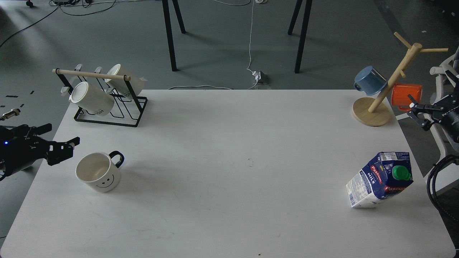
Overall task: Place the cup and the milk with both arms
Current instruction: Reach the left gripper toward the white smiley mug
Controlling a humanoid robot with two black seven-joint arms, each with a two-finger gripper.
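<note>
The cup (97, 172), a white mug with a black handle and a smiley face, stands upright near the left edge of the white table (229, 143). My left gripper (64, 133) is open and empty, just left of the cup and a little behind it, not touching it. The milk (380, 179), a dark blue and white carton with a green cap, stands at the front right. My right gripper (417, 111) is open and empty, beyond the table's right edge, well behind the milk.
A black wire rack (107, 111) with two cream mugs stands at the back left. A wooden mug tree (371, 111) at the back right holds a blue mug (369, 80) and an orange mug (405, 95), close to my right gripper. A white chair (443, 71) stands off the right edge.
</note>
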